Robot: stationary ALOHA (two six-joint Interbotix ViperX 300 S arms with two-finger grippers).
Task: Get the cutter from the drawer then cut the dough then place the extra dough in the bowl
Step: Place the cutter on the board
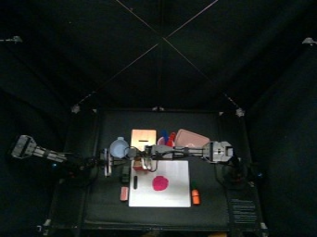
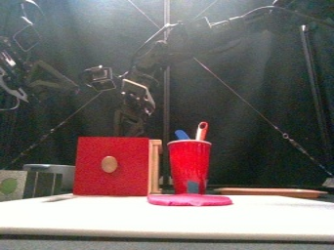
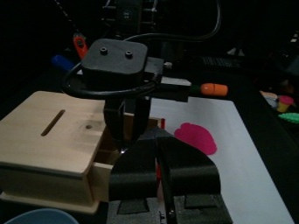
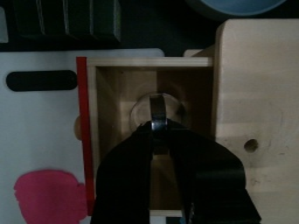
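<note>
The wooden box (image 4: pixel 263 96) has its drawer (image 4: pixel 122 105) pulled out, red front (image 2: pixel 111 166) toward the white board (image 1: pixel 180 176). The round metal cutter (image 4: pixel 158 109) lies inside the drawer. My right gripper (image 4: pixel 160 129) reaches down into the drawer, jaws together on the cutter's wire handle. The left wrist view shows that right gripper (image 3: pixel 128 122) over the box (image 3: pixel 52 140). My left gripper (image 3: pixel 160 162) hovers in front of the drawer, shut and holding nothing. A flat pink dough disc (image 1: pixel 158 182) lies on the board. The blue-grey bowl (image 1: pixel 118 145) stands left of the box.
A red cup (image 2: pixel 189 166) with a blue knife (image 2: pixel 182 135) and a red knife (image 2: pixel 201 129) stands right of the box. A small orange toy lies at the board's right edge, a pink block at its left edge. A green toy (image 2: pixel 11 184) sits far left.
</note>
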